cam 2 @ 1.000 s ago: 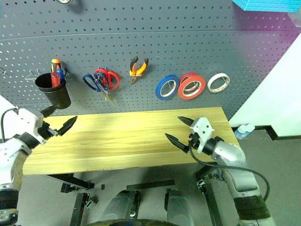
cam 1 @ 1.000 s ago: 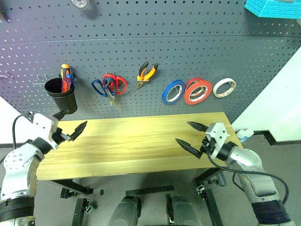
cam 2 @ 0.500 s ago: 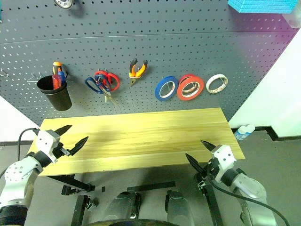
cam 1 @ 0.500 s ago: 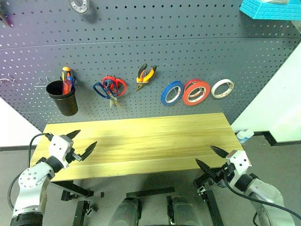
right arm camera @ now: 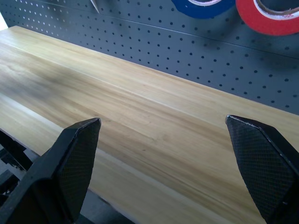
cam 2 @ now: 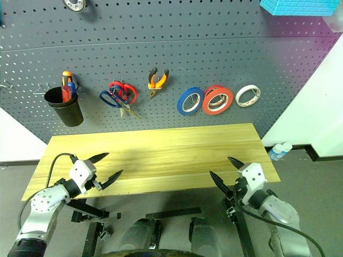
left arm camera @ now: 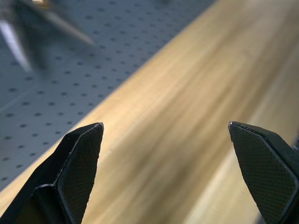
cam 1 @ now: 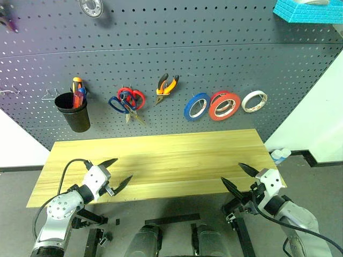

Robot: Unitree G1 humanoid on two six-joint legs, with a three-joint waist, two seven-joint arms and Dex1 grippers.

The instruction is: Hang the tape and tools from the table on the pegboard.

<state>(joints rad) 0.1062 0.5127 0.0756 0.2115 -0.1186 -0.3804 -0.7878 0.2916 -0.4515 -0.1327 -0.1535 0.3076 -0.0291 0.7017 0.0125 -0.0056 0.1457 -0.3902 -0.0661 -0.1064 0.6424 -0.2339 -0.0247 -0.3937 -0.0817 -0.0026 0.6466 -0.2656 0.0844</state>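
- I am holding my left gripper over the near left part of the long table of light yellowish wood with visible grain, its two black fingers spread wide with nothing between them.
- I am holding my right gripper just off the table's near right edge, likewise spread wide and gripping nothing.
- I am seeing the wide flat ring of red-orange tape with a pale inner core hanging on the large dark grey pegboard with rows of small holes, between a blue tape ring and a white tape ring.
- The pliers with orange-and-black handles are hanging left of the blue ring, and left of those a cluster of scissors with red and blue handle loops; whether a black-handled pair is in there I cannot tell.
- A black cup on the board is holding what looks like a small red-handled screwdriver.
- The tabletop is looking bare, so I judge the hanging to be finished.
- Were I handling the tape, I would expect it light and stiff, with a slick outer face; I would pinch through the rim, one finger inside the core.
- The pliers would be heavier and rigid; the rubbery handles are offering the surest hold.
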